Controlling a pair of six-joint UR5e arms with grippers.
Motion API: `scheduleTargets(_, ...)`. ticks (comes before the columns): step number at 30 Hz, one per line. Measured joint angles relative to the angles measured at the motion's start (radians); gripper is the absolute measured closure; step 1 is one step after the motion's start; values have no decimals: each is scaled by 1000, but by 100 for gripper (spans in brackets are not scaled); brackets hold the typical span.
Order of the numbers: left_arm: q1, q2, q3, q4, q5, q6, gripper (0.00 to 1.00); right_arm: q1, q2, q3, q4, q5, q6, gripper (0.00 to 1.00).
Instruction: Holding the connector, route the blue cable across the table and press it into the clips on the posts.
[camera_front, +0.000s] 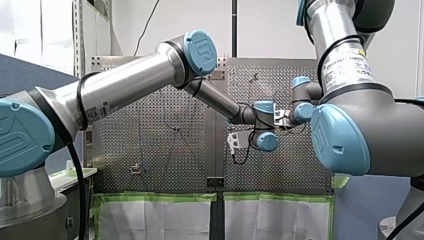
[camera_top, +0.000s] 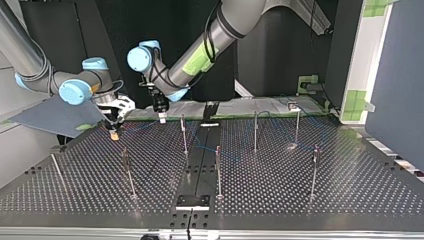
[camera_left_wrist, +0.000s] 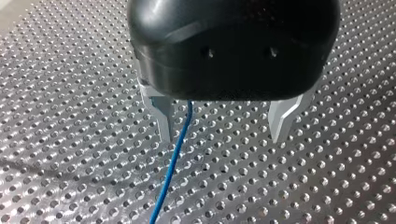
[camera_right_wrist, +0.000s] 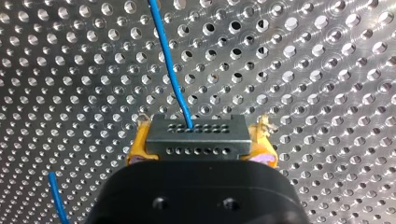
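While my right gripper is clamped on a grey metal connector block with two rows of small holes, its yellow pads press on the block's two ends. A thin blue cable leaves the block's upper row of holes and runs ahead of the gripper over the perforated metal table. Another short stretch of blue cable shows beside the gripper body.

My left gripper hangs just above the table with its bare metal fingers well apart, gripping nothing. The cable passes between them, close to one finger but not touching it so far as the wrist view shows, then lies on the plate ahead.

Seen from the top view, both grippers are at the table's edge farthest from that camera. My right gripper is near that edge's left corner and my left gripper just beside it toward the middle. Slim metal posts stand upright across the plate. The cable trails faintly among them toward the far right corner, and whether it sits in any clip is too small to tell.
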Motion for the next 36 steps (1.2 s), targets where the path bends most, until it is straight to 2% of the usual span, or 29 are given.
scheduleTargets(13, 38, -4, 13, 2, 10, 0, 2, 0, 0, 0, -1, -1, 0, 99)
scheduleTargets(19, 41, -4, 25, -23, 17, -7, 2, 0, 0, 0, 0, -10, 0, 99)
scheduleTargets(20, 40, -4, 26, -26, 17, -9, 11, 0, 0, 0, 0, -11, 0, 99)
scheduleTargets(21, 38, -4, 27, -28, 17, -11, 11, 0, 0, 0, 0, -12, 0, 99)
scheduleTargets(22, 36, -4, 27, -30, 17, -12, 33, 0, 0, 0, 0, -13, 0, 99)
scheduleTargets(23, 35, -4, 27, -31, 17, -13, 48, 0, 0, 0, 1, -14, 0, 99)
scheduleTargets(24, 33, -4, 28, -32, 18, -14, 48, 0, 0, 0, 1, -14, 0, 99)
scheduleTargets(25, 31, -4, 28, -33, 18, -14, 68, -1, 0, 0, 1, -15, 0, 99)
scheduleTargets(26, 30, -4, 28, -33, 19, -14, 80, -1, 0, 0, 1, -15, 0, 99)
scheduleTargets(27, 29, -4, 28, -34, 19, -15, 80, -1, 0, 0, 1, -15, 0, 99)
scheduleTargets(28, 29, -4, 28, -34, 20, -15, 96, -1, 0, 0, 1, -15, 0, 99)
scheduleTargets(29, 28, -3, 28, -35, 20, -15, 100, -1, 0, 0, 1, -15, 0, 99)
scheduleTargets(36, 24, -3, 32, -45, 22, -22, 100, -1, 0, 0, 2, -16, 0, 99)
